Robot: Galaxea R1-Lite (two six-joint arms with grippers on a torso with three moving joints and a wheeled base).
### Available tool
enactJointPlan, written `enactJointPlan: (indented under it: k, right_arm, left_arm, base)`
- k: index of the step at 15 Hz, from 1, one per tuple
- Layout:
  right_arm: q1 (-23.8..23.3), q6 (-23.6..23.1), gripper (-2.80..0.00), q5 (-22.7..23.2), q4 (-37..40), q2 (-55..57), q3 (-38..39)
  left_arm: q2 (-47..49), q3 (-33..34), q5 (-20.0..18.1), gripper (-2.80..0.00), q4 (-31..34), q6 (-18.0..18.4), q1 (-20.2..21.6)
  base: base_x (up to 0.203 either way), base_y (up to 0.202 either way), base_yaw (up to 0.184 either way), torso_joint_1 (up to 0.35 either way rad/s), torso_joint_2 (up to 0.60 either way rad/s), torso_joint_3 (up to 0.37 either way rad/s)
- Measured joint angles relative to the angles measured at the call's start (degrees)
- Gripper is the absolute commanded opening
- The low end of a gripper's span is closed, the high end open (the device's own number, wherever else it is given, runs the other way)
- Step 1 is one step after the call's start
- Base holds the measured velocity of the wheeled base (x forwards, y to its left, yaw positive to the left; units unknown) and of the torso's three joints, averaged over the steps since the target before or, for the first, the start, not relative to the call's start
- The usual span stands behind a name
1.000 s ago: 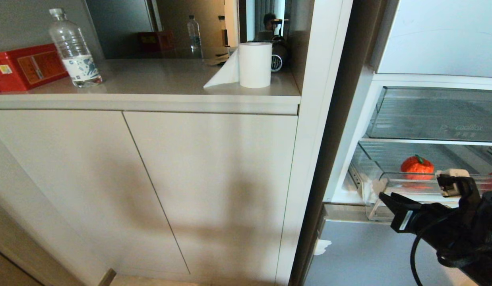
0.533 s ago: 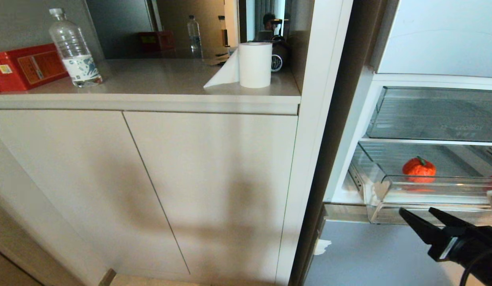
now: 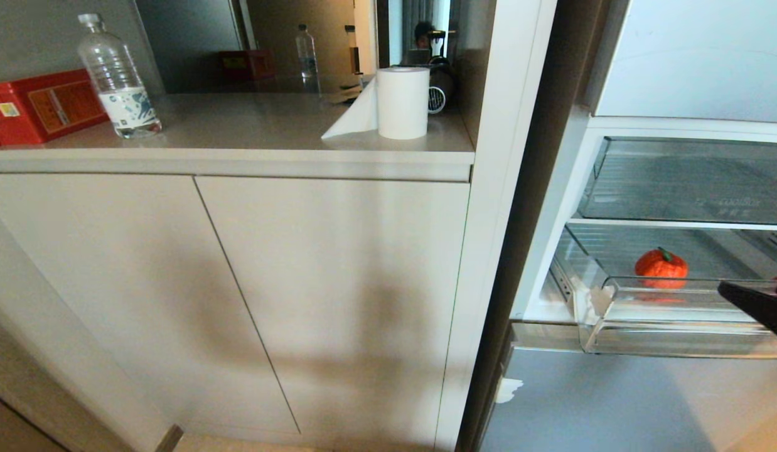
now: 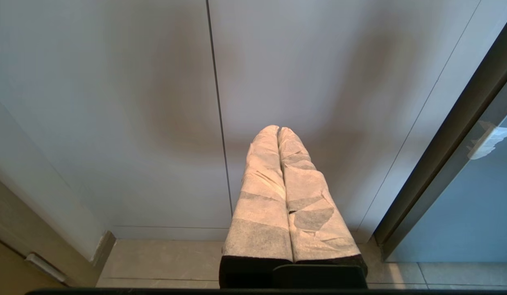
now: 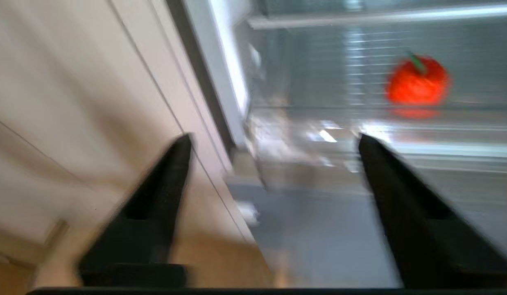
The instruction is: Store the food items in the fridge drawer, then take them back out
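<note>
Biggest thing in the room from where I'm standing is the beige cabinet (image 3: 238, 301), two flat doors under a long countertop (image 3: 250, 135). Right next to it is the fridge (image 3: 677, 75), standing open, with a grey-blue lower panel (image 3: 589, 402) below the open section.

Inside, there's a taller clear bin (image 3: 690, 182) up top, and under it the fridge drawer (image 3: 664, 326), see-through with a ribbed floor and a low clear front wall, sticking out past the fridge's front. The orange-red fruit (image 3: 661, 268) with its little dark stem is sitting inside that drawer, toward the front, nothing touching it. There's a sliver of something red at the far right edge of the drawer, too cut off to say what it is.

On the counter: a red box (image 3: 40, 107) at the far left, a clear water bottle (image 3: 117, 78) beside it, and a white paper towel roll (image 3: 402, 102) at the right end with a sheet hanging loose.

The right gripper (image 5: 274, 143) is out in front of the drawer, just poking into sight at the right edge; its black fingers (image 5: 155, 205) are spread wide apart with nothing between them. The left gripper (image 4: 278, 133) hangs low in front of the cabinet doors, its wrapped fingers pressed together, holding nothing.
</note>
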Motion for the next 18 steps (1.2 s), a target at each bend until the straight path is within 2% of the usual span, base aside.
enactJointPlan:
  k: [2,4,7,13,18]
  right_arm:
    - [-0.93,-0.29,-2.80,-1.82,9.95,3.35,-5.68]
    - [-1.81,-0.94,-2.80,-3.89,13.08,8.87,-10.77]
    - [-3.23,-2.28,-2.80,-6.11,14.23,17.61,-16.77]
    - [-6.68,-2.72,-2.80,-5.96,14.02,31.32,-25.19]
    - [-7.02,-2.62,-2.80,-5.39,12.19,38.20,-26.13]
  left_arm:
    - [0.00,0.00,0.00,-2.80,-0.02,-0.02,0.00]
    - [0.00,0.00,0.00,-2.80,-0.02,0.01,0.00]
    - [0.00,0.00,-0.02,-2.80,0.00,0.00,0.00]
    - [0.00,0.00,0.00,-2.80,0.00,0.01,0.00]
    - [0.00,0.00,0.00,-2.80,-0.02,0.01,0.00]
  base:
    - [0.000,0.000,0.000,0.000,0.00,0.000]
    - [0.000,0.000,0.000,0.000,0.00,0.000]
    - [0.000,0.000,0.000,0.000,0.00,0.000]
    - [0.000,0.000,0.000,0.000,0.00,0.000]
    - [0.000,0.000,0.000,0.000,0.00,0.000]
